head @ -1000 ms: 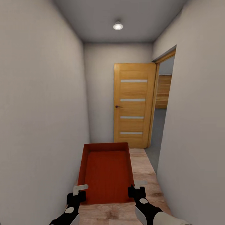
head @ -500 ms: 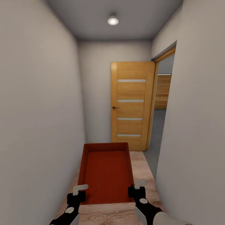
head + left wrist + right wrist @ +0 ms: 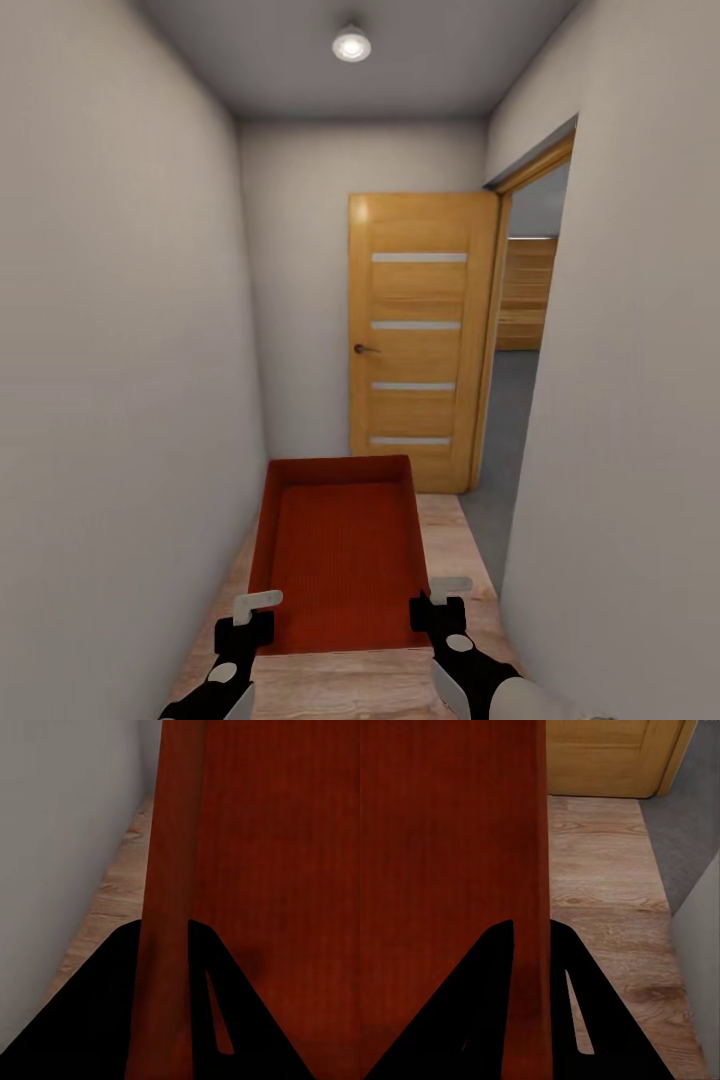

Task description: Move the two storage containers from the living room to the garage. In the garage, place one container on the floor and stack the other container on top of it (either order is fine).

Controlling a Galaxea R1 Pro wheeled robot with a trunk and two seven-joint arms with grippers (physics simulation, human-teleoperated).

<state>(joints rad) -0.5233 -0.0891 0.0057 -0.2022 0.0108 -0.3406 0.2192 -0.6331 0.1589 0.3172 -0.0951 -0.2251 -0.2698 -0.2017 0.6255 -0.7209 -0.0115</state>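
One orange-red open-topped storage container (image 3: 340, 555) hangs level in front of me above the hallway's wood planks, and it is empty. My left gripper (image 3: 252, 612) is shut on its left side wall near the close corner. In the left wrist view that wall (image 3: 166, 870) runs between the black fingers (image 3: 90, 1027). My right gripper (image 3: 440, 600) is shut on the right side wall (image 3: 529, 870), with black fingers (image 3: 585, 1012) on either side of it.
Pale walls stand close on both sides of this narrow hallway. A wooden door (image 3: 420, 330) with glass slats stands swung open against the end wall. To its right, a doorway (image 3: 520, 330) opens on a dark grey floor (image 3: 505, 440). A ceiling light (image 3: 351, 45) glows overhead.
The whole view has advanced along the hallway, so the door and doorway look larger and nearer. The container stays held the same way in both grippers.
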